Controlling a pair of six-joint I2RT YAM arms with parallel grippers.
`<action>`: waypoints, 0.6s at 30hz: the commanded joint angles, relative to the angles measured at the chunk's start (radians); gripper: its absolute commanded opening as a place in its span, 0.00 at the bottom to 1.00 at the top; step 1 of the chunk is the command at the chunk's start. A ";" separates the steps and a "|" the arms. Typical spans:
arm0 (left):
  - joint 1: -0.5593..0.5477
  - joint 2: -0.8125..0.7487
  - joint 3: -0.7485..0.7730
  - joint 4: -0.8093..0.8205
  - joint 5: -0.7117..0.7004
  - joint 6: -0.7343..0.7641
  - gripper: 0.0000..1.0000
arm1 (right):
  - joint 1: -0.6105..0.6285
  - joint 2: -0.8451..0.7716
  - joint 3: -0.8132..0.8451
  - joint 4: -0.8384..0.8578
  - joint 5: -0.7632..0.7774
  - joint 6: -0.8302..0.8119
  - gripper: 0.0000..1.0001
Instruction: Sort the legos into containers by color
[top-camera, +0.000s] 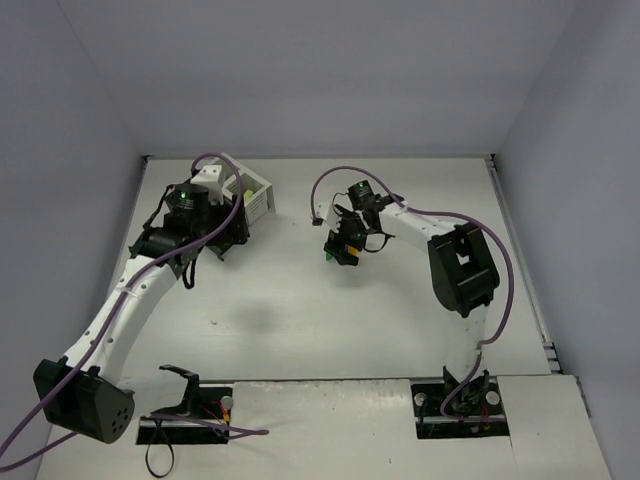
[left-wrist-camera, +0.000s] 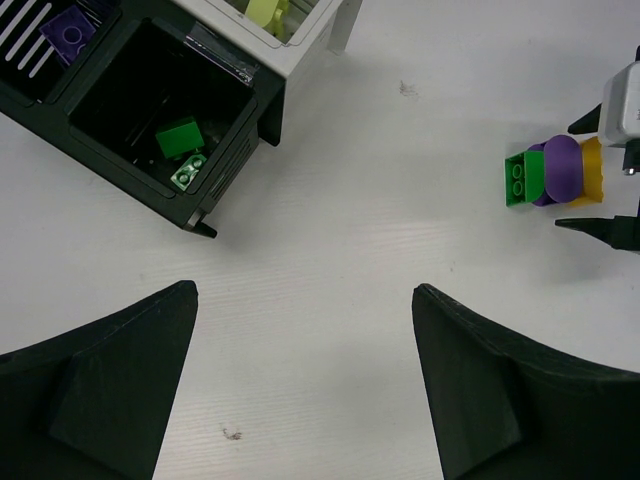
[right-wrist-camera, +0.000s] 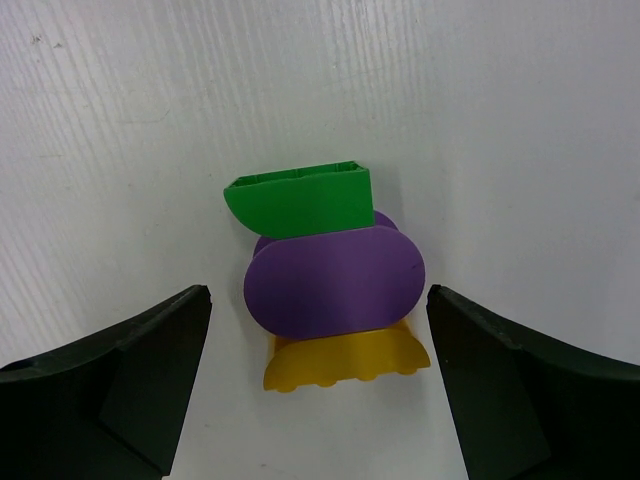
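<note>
Looking over the counter (top-camera: 300, 320), the bins (top-camera: 258, 203) sit back-left by the left pincer (left-wrist-camera: 305, 300), which hangs wide and empty near the black one holding green bricks (left-wrist-camera: 180, 140). The right pincer (right-wrist-camera: 318, 295) is spread wide too, straddling a stuck-together stack (left-wrist-camera: 555, 172) mid-counter: purple brick (right-wrist-camera: 335, 280), green brick (right-wrist-camera: 305, 200), yellow brick (right-wrist-camera: 345, 365). I'd drop straight down and pinch the purple squarely, since they probably need pulling apart before sorting.

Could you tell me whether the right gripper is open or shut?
Open: the right gripper has its fingers spread either side of the brick stack, clear of it.
</note>
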 joint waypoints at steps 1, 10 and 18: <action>-0.003 0.004 0.033 0.038 0.001 0.014 0.82 | 0.013 0.008 0.048 -0.014 -0.017 -0.029 0.86; -0.003 0.011 0.030 0.038 0.001 0.010 0.82 | 0.022 0.037 0.012 0.049 0.010 -0.018 0.81; -0.003 0.014 0.029 0.039 0.018 0.002 0.82 | 0.027 0.008 -0.040 0.103 0.015 -0.008 0.56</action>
